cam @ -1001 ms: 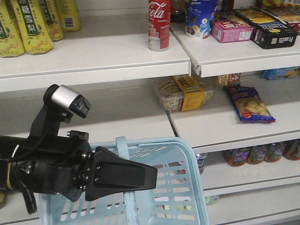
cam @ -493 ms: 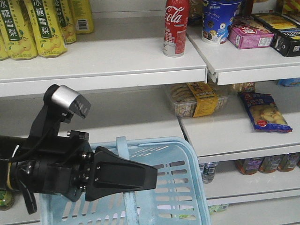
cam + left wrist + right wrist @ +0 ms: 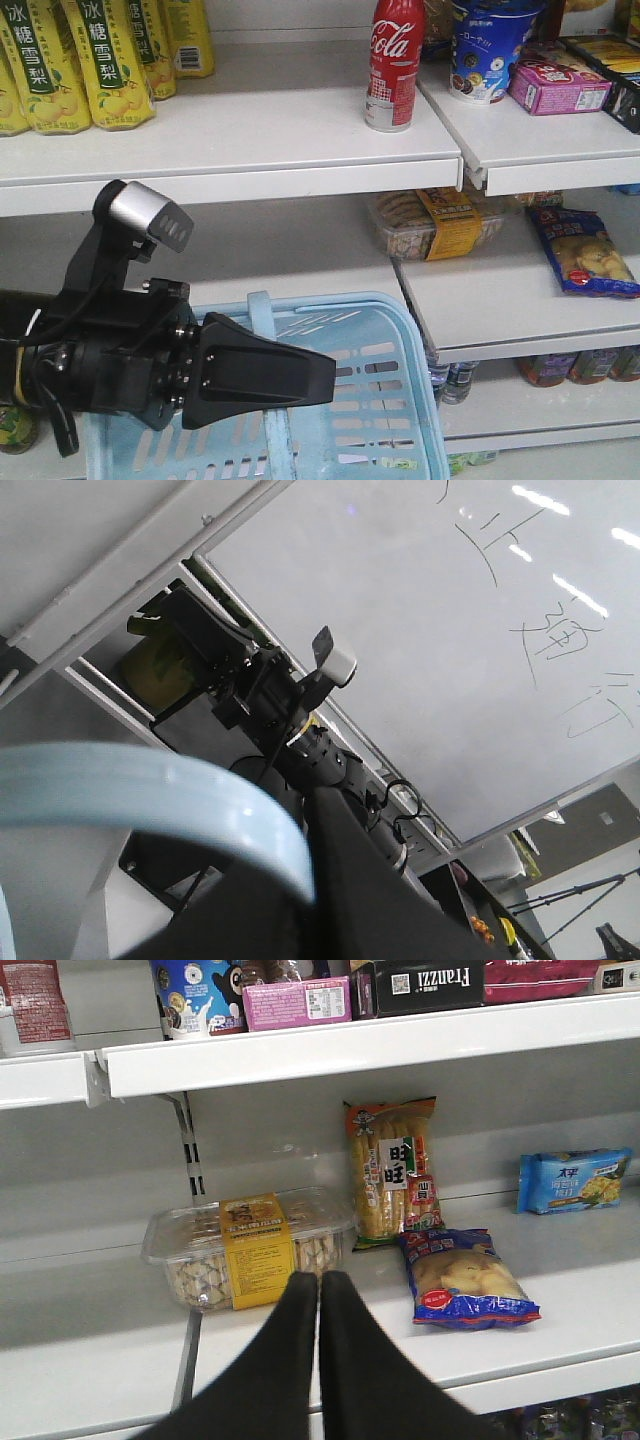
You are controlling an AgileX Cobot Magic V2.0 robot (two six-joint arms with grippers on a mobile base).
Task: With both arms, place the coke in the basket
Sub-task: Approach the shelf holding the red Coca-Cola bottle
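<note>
Right wrist-mounted: white shelves [image 3: 580, 1285]; right tool [image 3: 318, 1285] closed; left tool [image 3: 328, 376] grips basket [image 3: 350, 300] handle.

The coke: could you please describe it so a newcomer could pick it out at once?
Look at the top shelf. At the right end of its left board stands the coke, beside a blue cup. It is the only red bottle, with white script; the bottles far left are yellow.

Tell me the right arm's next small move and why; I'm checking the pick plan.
Probably raise the right gripper and open it: it is shut, empty and level with the cookie box, while the coke stands on the shelf above.
</note>
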